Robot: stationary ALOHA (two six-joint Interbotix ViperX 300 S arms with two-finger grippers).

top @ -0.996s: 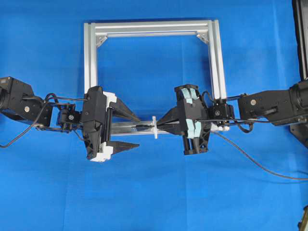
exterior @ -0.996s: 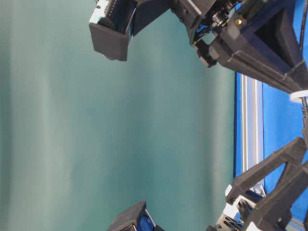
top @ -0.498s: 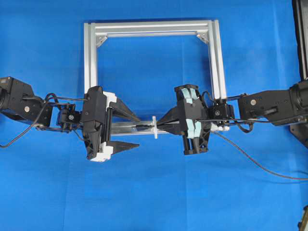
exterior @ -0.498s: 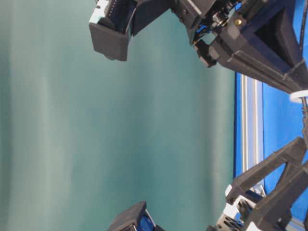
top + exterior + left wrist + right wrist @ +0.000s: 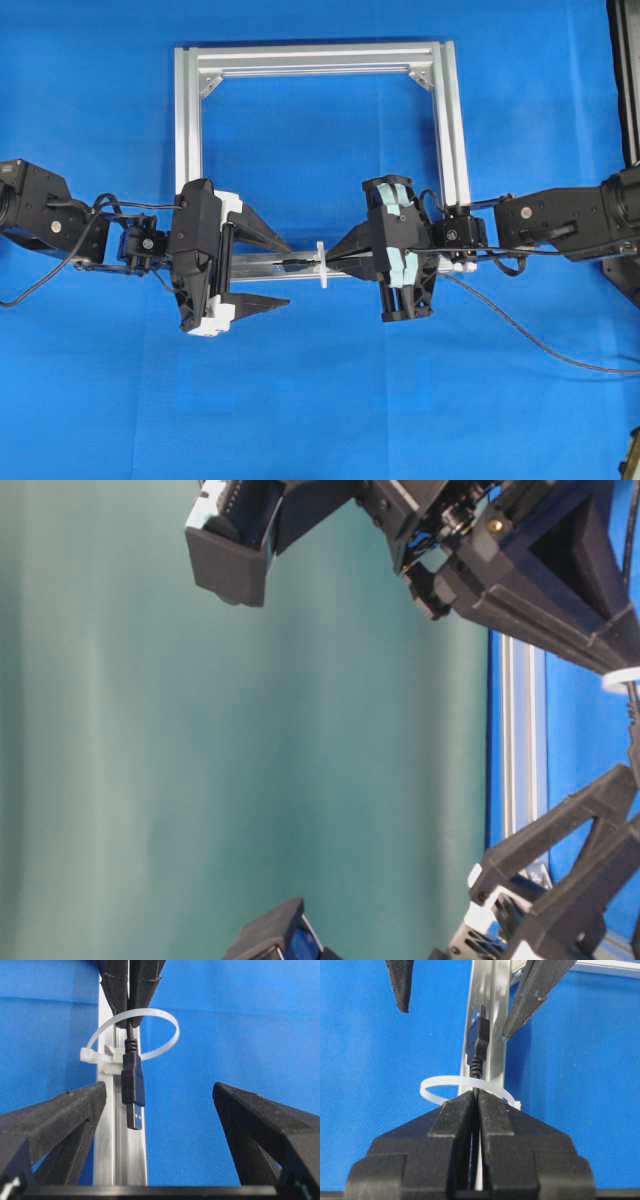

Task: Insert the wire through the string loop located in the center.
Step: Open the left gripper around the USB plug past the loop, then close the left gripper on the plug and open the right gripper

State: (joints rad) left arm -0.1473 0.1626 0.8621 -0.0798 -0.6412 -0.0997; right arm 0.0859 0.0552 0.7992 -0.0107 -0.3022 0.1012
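Closest to my right wrist camera, my right gripper is pressed closed on the wire, its two black fingers meeting around the thin black cable. The cable leaves my fingertips and passes straight through the string loop, a white ring standing just beyond them over the silver frame bar. The dark plug sits on the far side of the ring, its strain relief right at the band.

From my left wrist camera, the same plug points toward me with its silvery tip lowest in the view, already through the loop, whose small white base rests on the bar. My left gripper stands wide apart, one finger on each side of the plug and touching neither it nor the cable; it holds nothing.

Farther out, the overhead view shows both grippers facing each other along the near bar of the square aluminium frame, which lies on the blue cloth. The loop sits between them on that bar. The rest of the wire trails off behind my right arm across the cloth toward the right edge.
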